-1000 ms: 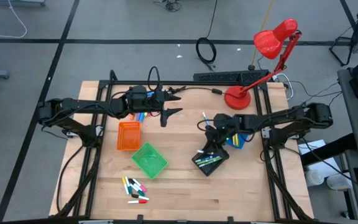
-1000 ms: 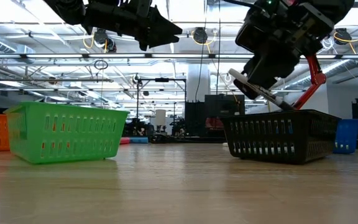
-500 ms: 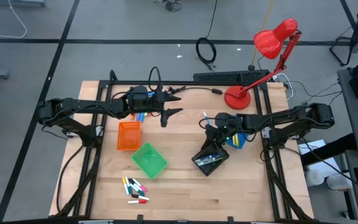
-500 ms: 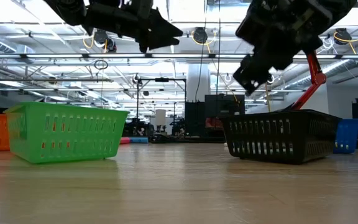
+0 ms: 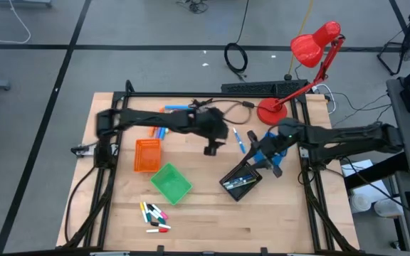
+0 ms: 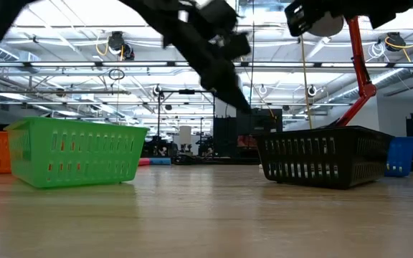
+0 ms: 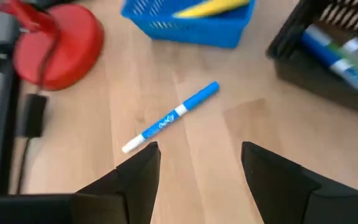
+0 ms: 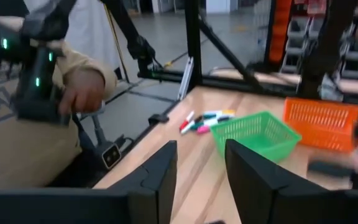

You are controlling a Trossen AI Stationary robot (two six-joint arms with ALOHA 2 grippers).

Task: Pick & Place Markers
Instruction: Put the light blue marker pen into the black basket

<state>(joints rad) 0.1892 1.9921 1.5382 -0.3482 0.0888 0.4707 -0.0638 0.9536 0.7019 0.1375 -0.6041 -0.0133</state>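
Four small trays sit on the counter (image 5: 212, 227): an orange tray (image 5: 146, 155), a green tray (image 5: 171, 183), a black tray (image 5: 240, 183) and a blue tray (image 5: 270, 158). The black tray holds a few markers, their number too small to count, and the blue tray shows a yellow one in the left wrist view. One thin blue marker (image 5: 240, 141) lies loose on bare wood between the two arms, apart from every tray. A cluster of short mixed-colour markers (image 5: 154, 216) lies near the front edge, roughly eight. A few more orange and blue markers (image 5: 164, 131) lie near the far edge behind the orange tray, partly hidden by the left arm.

The left gripper (image 5: 212, 147) hovers just short of the blue marker, its fingers (image 7: 135, 174) partly open and holding nothing. The right gripper (image 5: 269, 167) is above the blue tray, beside the black one, its fingers (image 8: 157, 171) parted with nothing between them.

Open wood stretches across the front right corner and the middle of the counter. A red lamp (image 5: 280, 107) stands at the far right edge
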